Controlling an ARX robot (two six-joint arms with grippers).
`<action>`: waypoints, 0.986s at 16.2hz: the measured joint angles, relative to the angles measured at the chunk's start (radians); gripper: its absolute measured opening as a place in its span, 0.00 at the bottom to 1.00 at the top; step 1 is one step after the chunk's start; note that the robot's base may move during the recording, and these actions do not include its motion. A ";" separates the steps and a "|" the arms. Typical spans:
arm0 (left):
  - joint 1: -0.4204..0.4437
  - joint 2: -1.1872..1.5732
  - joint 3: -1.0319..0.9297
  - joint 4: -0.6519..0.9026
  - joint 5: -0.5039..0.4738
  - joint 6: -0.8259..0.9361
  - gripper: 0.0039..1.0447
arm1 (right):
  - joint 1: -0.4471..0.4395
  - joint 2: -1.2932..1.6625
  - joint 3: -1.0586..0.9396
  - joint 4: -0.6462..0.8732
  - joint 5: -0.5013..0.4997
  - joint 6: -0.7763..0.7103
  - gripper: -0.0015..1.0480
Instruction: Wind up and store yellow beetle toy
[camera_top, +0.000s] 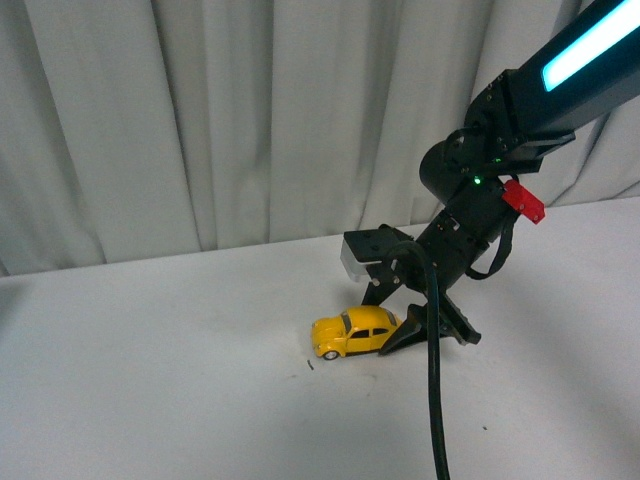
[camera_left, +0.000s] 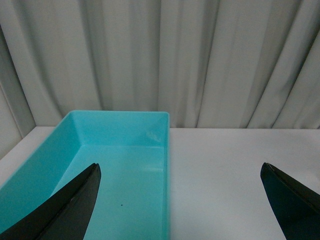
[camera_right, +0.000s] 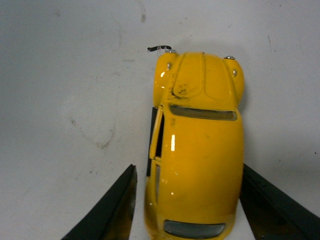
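The yellow beetle toy (camera_top: 352, 335) stands on its wheels on the white table, nose pointing left in the front view. My right gripper (camera_top: 425, 338) is down at its rear, open, with one black finger on each side of the tail. In the right wrist view the yellow beetle toy (camera_right: 197, 150) lies between the fingers (camera_right: 117, 205) with a small gap on the left side only, and its side door looks slightly ajar. My left gripper (camera_left: 180, 170) is open and holds nothing; it does not show in the front view.
An empty turquoise bin (camera_left: 116, 127) sits on the table under the left gripper's one finger, with its long rim (camera_left: 167, 165) running between the fingers. A white curtain (camera_top: 200, 120) closes off the back of the table. A black cable (camera_top: 437, 420) hangs from the right arm.
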 joint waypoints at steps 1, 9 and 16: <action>0.000 0.000 0.000 0.000 0.000 0.000 0.94 | 0.000 0.000 0.000 0.001 0.002 0.009 0.49; 0.000 0.000 0.000 0.000 0.000 0.000 0.94 | -0.021 -0.002 -0.028 0.030 -0.008 0.014 0.39; 0.000 0.000 0.000 0.000 0.000 0.000 0.94 | -0.148 -0.104 -0.255 0.139 -0.017 -0.023 0.39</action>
